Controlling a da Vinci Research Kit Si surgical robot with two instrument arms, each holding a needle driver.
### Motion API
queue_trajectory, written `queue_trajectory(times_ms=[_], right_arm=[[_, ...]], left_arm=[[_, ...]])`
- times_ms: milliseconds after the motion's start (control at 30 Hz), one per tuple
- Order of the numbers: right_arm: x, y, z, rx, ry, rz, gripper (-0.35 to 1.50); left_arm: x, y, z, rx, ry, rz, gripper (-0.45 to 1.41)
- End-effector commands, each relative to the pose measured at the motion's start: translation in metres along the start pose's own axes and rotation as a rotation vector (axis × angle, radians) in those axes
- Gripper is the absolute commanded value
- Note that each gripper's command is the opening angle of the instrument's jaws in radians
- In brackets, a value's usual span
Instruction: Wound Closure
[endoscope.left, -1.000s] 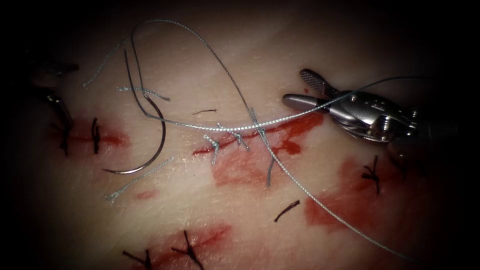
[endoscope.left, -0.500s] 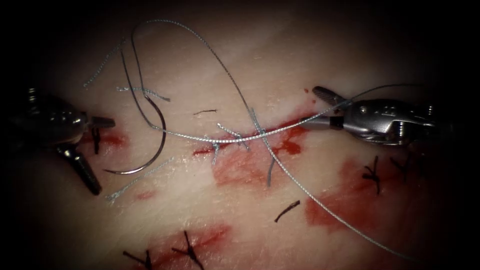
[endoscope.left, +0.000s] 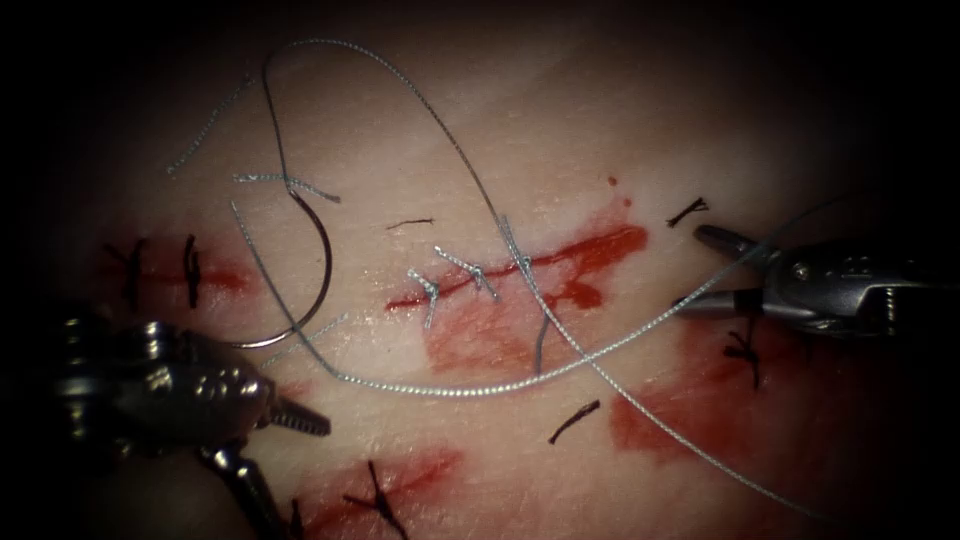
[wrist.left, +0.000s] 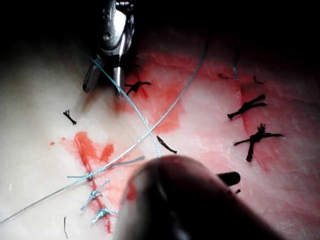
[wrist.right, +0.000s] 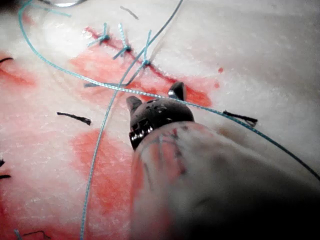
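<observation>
The cut (endoscope.left: 520, 268) runs across the middle of the tissue (endoscope.left: 560, 120) and carries three pale stitches, with red fluid (endoscope.left: 480, 340) around it. The curved needle (endoscope.left: 328, 262) lies free on the tissue left of the cut, held by neither tool. Its grey thread (endoscope.left: 480, 390) sags below the cut and rises to my right tool (endoscope.left: 693, 270). That tool's jaws are open, and the thread runs across between them near their base (wrist.right: 154, 96). My left tool (endoscope.left: 300, 475) hovers at the lower left below the needle, its jaws open and holding nothing. The left wrist view shows the right tool (wrist.left: 106, 82) with the thread.
Dark stitches close other cuts at the right (endoscope.left: 745, 345), the bottom (endoscope.left: 375, 495) and the far left (endoscope.left: 190, 270). Loose cut thread ends lie about, some dark (endoscope.left: 575, 420) and some pale (endoscope.left: 210, 125). Another strand (endoscope.left: 680, 440) trails to the lower right.
The left tool came in from the left and dropped to the lower left. The right tool moved down and right, dragging the thread from above the cut to below it.
</observation>
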Motion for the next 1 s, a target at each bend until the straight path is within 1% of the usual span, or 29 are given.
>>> queue_trajectory(times_ms=[33,133,233,267,300,367,433,533,600,700,767,833,1000], right_arm=[[0.0013,-0.0015,0.0006,0.082,0.025,0.011,1.08],[0.0026,-0.0024,0.0,0.142,0.088,0.067,1.08],[0.0036,-0.0027,-0.0002,0.151,0.125,0.1,1.08],[0.0037,-0.0027,-0.0001,0.154,0.127,0.096,1.06],[0.0038,-0.0027,-0.0001,0.156,0.133,0.093,1.06],[0.0038,-0.0026,0.0,0.166,0.147,0.084,1.06],[0.0035,-0.0025,-0.0001,0.172,0.15,0.077,1.06],[0.0034,-0.0021,-0.0001,0.164,0.15,0.078,1.06],[0.0033,-0.0019,0.0,0.158,0.151,0.079,1.06],[0.0032,-0.0018,0.0,0.155,0.151,0.078,1.08],[0.0032,-0.0018,0.0,0.155,0.151,0.078,1.08],[0.0032,-0.0019,0.0,0.156,0.151,0.077,1.08],[0.0032,-0.0019,0.0,0.156,0.151,0.077,1.1]], left_arm=[[0.0007,-0.0013,0.0014,0.036,0.023,0.019,0.76],[0.002,-0.0047,0.0042,0.139,0.074,0.125,0.76],[0.0015,-0.0074,0.0073,0.153,0.082,0.135,0.64],[0.0012,-0.0081,0.008,0.157,0.088,0.139,0.56],[0.001,-0.0092,0.0091,0.17,0.101,0.144,0.42],[0.0009,-0.0112,0.0102,0.201,0.13,0.175,0.44],[0.0009,-0.0131,0.0108,0.201,0.193,0.253,0.46],[0.0008,-0.0147,0.0108,0.194,0.317,0.386,0.46],[0.0008,-0.0151,0.0106,0.197,0.363,0.462,0.39],[0.001,-0.0153,0.0106,0.209,0.366,0.539,0.32],[0.0011,-0.0153,0.0107,0.213,0.362,0.569,0.32],[0.0011,-0.0151,0.0109,0.199,0.359,0.599,0.32],[0.0006,-0.0144,0.0118,0.145,0.349,0.64,0.36]])
